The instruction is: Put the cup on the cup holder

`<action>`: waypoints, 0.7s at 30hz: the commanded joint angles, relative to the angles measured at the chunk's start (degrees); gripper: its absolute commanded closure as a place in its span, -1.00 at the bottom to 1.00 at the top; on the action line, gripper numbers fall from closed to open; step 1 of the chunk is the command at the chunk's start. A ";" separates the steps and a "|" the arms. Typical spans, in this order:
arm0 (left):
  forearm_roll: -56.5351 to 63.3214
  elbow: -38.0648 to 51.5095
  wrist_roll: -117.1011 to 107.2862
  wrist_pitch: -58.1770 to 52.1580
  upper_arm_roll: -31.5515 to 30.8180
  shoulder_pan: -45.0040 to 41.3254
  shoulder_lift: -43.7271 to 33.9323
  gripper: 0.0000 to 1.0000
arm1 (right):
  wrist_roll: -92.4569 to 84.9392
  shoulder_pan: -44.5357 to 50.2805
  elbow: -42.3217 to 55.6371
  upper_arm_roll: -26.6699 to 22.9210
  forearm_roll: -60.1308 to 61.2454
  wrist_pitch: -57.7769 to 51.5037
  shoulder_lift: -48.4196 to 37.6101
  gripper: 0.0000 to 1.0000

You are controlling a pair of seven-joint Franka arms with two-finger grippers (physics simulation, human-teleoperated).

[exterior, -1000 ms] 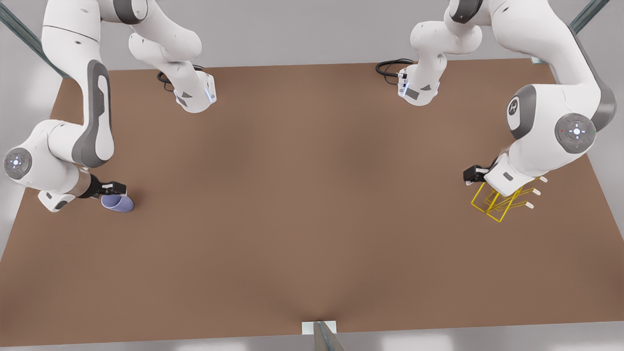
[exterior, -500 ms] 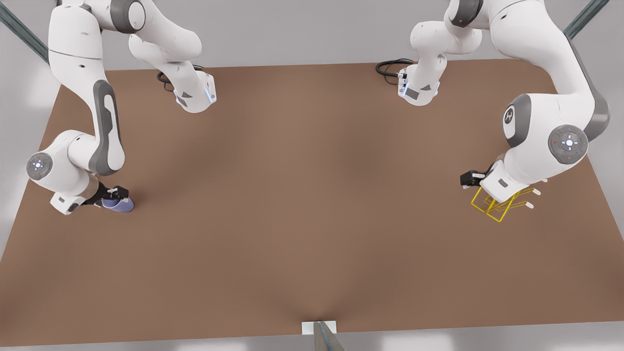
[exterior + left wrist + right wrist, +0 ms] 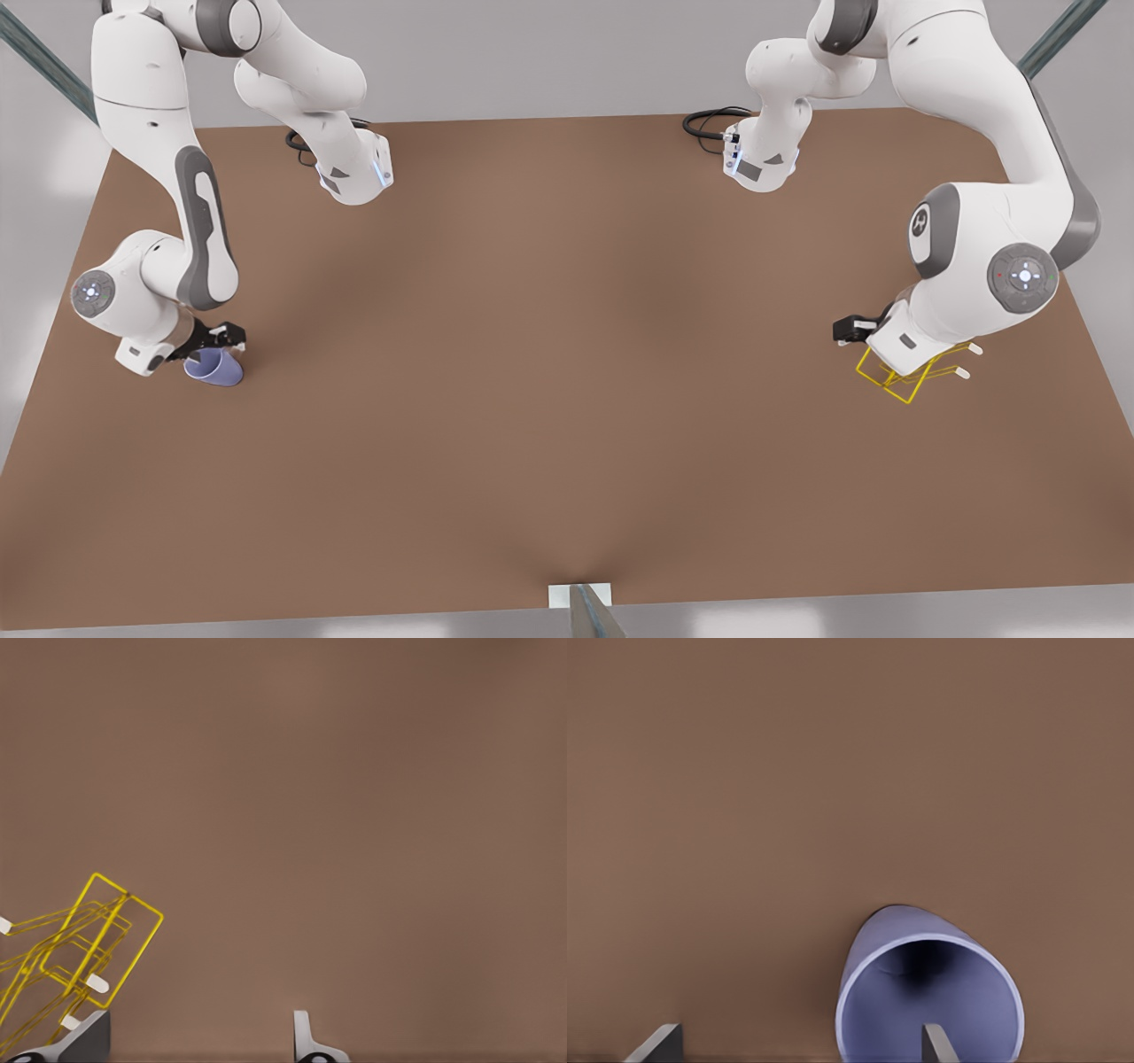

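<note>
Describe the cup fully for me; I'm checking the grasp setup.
The cup is a small, plain, handleless tumbler, pale lavender-blue and smooth, tapered toward its base. It stands on the brown table near the front view's left edge, far from the cup holder. The right gripper is at its rim, fingers open; in the right wrist view one finger sits inside the open mouth. Contact cannot be told.

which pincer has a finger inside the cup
The right pincer, at the front view's left: one finger sits inside the cup, the other outside. The left pincer is by the holder, apart from the cup.
</note>
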 commanded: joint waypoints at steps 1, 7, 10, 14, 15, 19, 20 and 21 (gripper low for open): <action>0.04 0.03 -0.09 -0.19 0.00 0.00 -0.04 -1.00 | -5.43 -0.50 -0.89 -0.02 0.04 2.29 -0.03 -1.00; 0.04 0.03 -0.09 -0.28 0.00 0.00 -0.04 -1.00 | -6.04 -1.12 -2.04 -0.02 0.04 5.72 1.73 -1.00; 0.04 0.03 -0.18 -0.28 0.00 0.00 -0.04 -1.00 | -6.57 -1.12 -1.77 -0.02 0.04 7.22 2.08 -1.00; 0.04 -0.06 -0.09 -0.37 0.00 0.00 -0.04 -1.00 | -6.57 -1.03 -1.95 -0.02 0.12 11.96 4.89 -0.91; 0.04 -0.06 -0.18 -0.37 0.00 0.00 -0.04 -1.00 | -6.57 -1.03 -2.12 -0.02 0.04 11.88 4.89 -0.79; 0.04 -0.06 -0.09 -0.28 0.00 0.00 0.05 -1.00 | -6.48 -0.94 -2.30 -0.02 0.04 11.35 4.89 -0.43; 0.04 -0.06 -0.09 -0.28 0.00 0.00 0.05 -1.00 | -6.57 -0.94 -2.30 -0.02 0.12 11.52 5.15 -0.26; 0.04 -0.06 -0.18 -0.37 0.00 0.00 0.05 -1.00 | -6.48 -0.94 -2.30 -0.02 0.04 11.61 5.59 -0.03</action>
